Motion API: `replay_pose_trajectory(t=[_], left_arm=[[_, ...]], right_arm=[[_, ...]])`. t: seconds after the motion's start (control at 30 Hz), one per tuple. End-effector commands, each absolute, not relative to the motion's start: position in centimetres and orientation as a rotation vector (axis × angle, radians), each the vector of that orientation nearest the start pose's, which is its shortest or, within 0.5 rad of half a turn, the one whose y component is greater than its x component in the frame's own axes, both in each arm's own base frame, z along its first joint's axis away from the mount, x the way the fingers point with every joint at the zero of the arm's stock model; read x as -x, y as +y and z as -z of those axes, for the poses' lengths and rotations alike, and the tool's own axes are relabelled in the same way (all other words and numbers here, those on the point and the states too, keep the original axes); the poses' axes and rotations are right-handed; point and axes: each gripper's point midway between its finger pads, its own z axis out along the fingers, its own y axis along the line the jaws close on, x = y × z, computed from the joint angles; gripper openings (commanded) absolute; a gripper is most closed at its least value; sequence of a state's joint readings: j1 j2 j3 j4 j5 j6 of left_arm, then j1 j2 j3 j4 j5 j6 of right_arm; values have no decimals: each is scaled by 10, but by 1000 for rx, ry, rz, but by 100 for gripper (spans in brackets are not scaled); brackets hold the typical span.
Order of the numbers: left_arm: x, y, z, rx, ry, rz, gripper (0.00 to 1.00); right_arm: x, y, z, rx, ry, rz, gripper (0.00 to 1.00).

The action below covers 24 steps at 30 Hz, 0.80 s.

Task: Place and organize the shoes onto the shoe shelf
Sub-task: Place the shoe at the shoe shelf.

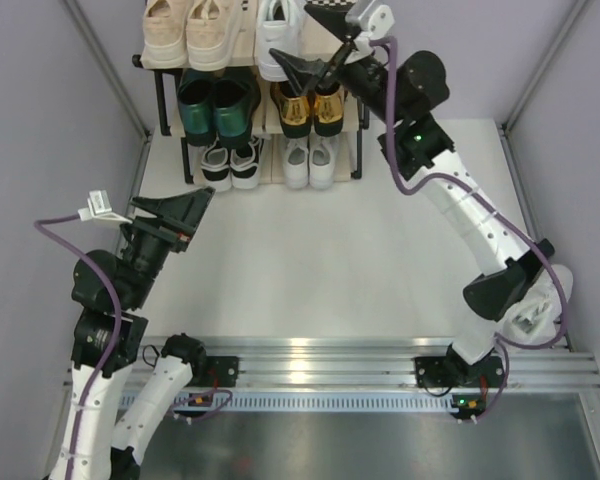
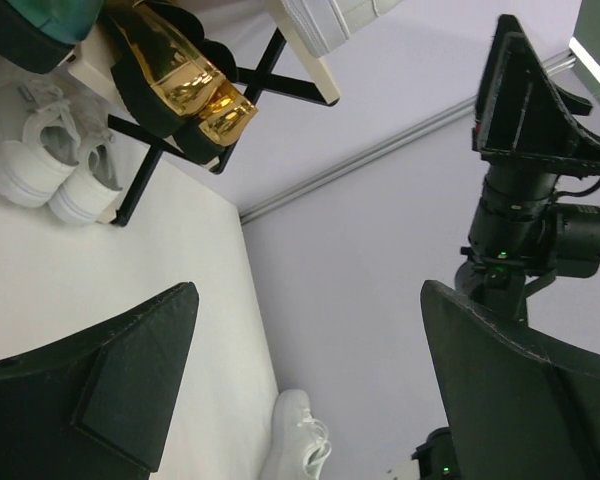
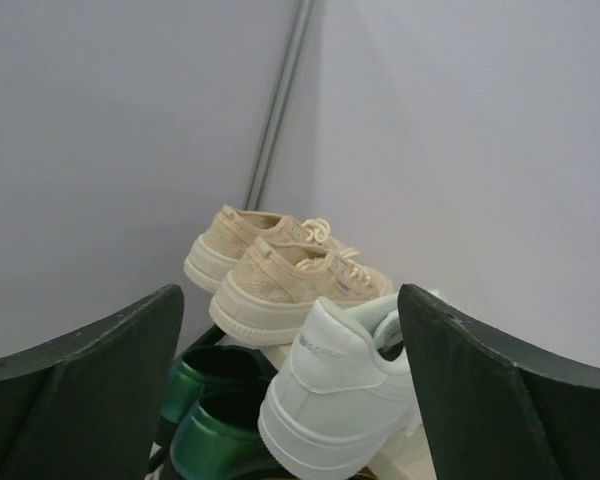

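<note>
The right tool (image 3: pixel 290 300) is held spread, one finger on either side of the heel of a chunky white sneaker (image 3: pixel 340 400); no pinch on it is to be seen. That sneaker is set on the top board of the shoe shelf (image 1: pixel 332 12), just beside the beige sneakers (image 3: pixel 280 275), by which the board's left part is filled. On the middle board the green loafers (image 1: pixel 215 105) and gold loafers (image 1: pixel 305 105) are ranged. On the bottom board are the black-and-white sneakers (image 1: pixel 230 160) and white lace-ups (image 1: pixel 310 160). The shelf is placed at the far edge of the desk (image 1: pixel 330 250), left of its middle. The left tool (image 2: pixel 310 290) is likewise spread and empty, hung over the desk's left side, well apart from the shelf.

A lone white sneaker (image 2: pixel 295 440) is seen lying on the desk in the left wrist view. It is probably the mate, though too little is shown to be sure.

The step in hand is judged to be the seating of the first chunky sneaker. The fingers should be held wide and drawn straight back along the shoe, so that the heel is not caught and dragged off the board. The sneaker should be left square with its neighbours, and the bare stretch to its right should be reserved for the mate.
</note>
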<state>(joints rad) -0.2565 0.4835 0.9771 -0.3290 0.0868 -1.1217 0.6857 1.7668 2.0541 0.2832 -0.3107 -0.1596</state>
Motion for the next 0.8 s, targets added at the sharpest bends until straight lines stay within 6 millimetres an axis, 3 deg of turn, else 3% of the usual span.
replay_pose_trajectory(t=[0.0, 0.03, 0.1, 0.23, 0.27, 0.3, 0.63, 0.77], left_arm=[[-193, -103, -434, 479, 1436, 1094, 98], [-193, -103, -433, 473, 1442, 1084, 98], [-195, -103, -429, 466, 1459, 1071, 98], [-197, -106, -422, 454, 1480, 1067, 98], [-198, -108, -420, 436, 1492, 1063, 98], [-198, -109, -418, 427, 1500, 1062, 98], [-198, -110, -404, 423, 1520, 1055, 98], [-196, -109, -405, 429, 1515, 1061, 98]], right_arm=[[-323, 336, -612, 879, 670, -691, 81], [-320, 332, -604, 932, 656, -715, 77], [-314, 328, -594, 974, 686, -771, 56], [-293, 339, -547, 1195, 737, -950, 27], [-294, 343, -532, 1222, 794, -984, 11], [-299, 348, -527, 1229, 817, -992, 3], [-349, 393, -504, 1091, 1019, -1073, 0], [-366, 399, -498, 1031, 1063, -1070, 0]])
